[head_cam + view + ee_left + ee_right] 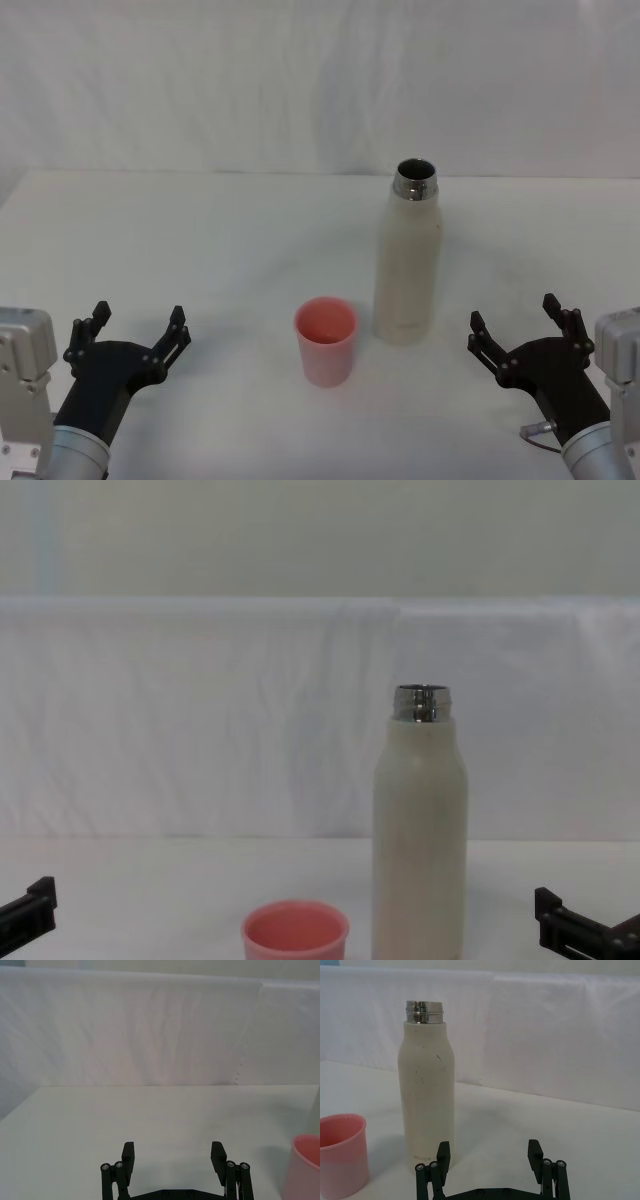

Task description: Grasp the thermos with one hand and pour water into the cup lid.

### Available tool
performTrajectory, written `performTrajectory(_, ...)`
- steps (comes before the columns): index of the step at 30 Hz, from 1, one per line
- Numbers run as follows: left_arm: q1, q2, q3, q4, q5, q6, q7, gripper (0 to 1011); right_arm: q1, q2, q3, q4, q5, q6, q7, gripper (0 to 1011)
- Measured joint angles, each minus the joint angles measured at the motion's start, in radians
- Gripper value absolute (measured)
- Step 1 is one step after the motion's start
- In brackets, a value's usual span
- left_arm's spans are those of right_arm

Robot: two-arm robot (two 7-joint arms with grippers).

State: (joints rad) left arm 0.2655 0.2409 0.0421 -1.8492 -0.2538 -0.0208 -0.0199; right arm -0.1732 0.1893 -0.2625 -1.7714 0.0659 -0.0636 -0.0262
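The cream-white thermos (408, 258) stands upright near the table's middle, its steel neck uncapped; it also shows in the right wrist view (426, 1095) and the chest view (420, 835). The pink cup lid (325, 340) stands upright just left of it and a little nearer to me, mouth up (295, 932) (341, 1152) (304, 1166). My right gripper (520, 325) is held open above the table at the right, close to the thermos base but apart from it (490, 1152). At the lower left my left gripper (138, 322) is open and holds nothing (172, 1154).
A white cloth covers the table (200, 250) and a white backdrop (200, 710) hangs behind it. Bare table lies on both sides of the bottle and cup and between each gripper and them.
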Motion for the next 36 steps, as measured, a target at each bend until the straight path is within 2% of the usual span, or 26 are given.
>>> performTrajectory(17,0.0,0.0,0.0,0.0,0.0,0.0,0.0,1001,0.0,0.0,0.0,0.0,0.0,0.0,0.0,1001)
performTrajectory(22,0.0,0.0,0.0,0.0,0.0,0.0,0.0,1001,-0.011,-0.005,0.014,-0.016,-0.003,0.006,0.008,1001)
performTrajectory(30,0.0,0.0,0.0,0.0,0.0,0.0,0.0,1001,-0.025,0.001,0.041,-0.047,-0.002,0.019,0.055,1001)
performTrajectory(36,0.0,0.0,0.0,0.0,0.0,0.0,0.0,1001,-0.02,0.02,0.05,-0.067,-0.006,0.055,0.117,1001)
